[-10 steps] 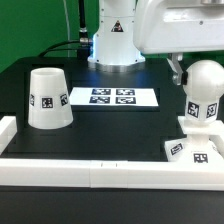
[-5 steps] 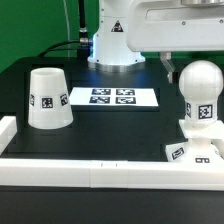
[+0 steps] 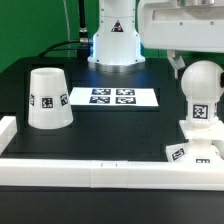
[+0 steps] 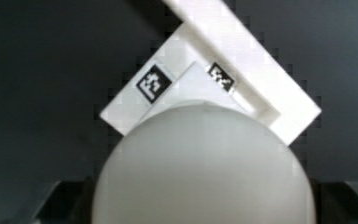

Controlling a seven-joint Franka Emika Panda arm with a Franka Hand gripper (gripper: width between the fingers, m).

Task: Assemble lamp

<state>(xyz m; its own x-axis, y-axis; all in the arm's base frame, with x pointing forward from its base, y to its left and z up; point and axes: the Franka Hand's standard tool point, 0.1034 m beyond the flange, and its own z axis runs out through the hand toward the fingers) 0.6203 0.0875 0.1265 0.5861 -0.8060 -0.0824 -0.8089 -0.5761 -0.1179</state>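
The rounded bulb (image 3: 203,88) stands upright on the flat square base (image 3: 186,152) at the exterior view's right, by the front rail. My gripper (image 3: 199,68) comes down from above and is shut on the bulb's upper part; one finger (image 3: 178,64) shows beside it. In the wrist view the bulb (image 4: 197,165) fills the space between my two dark fingers (image 4: 51,205), with the tagged base (image 4: 265,100) below it. The tapered shade (image 3: 47,98) stands mouth down at the exterior view's left, far from my gripper.
The marker board (image 3: 112,97) lies flat in the middle of the black table. A low white rail (image 3: 100,170) runs along the front and a white block (image 3: 6,130) closes the left corner. The arm's white pedestal (image 3: 115,40) stands behind.
The bulb's tags have turned to a new facing and the bulb has shifted slightly on the base. My gripper has stayed at the same height.
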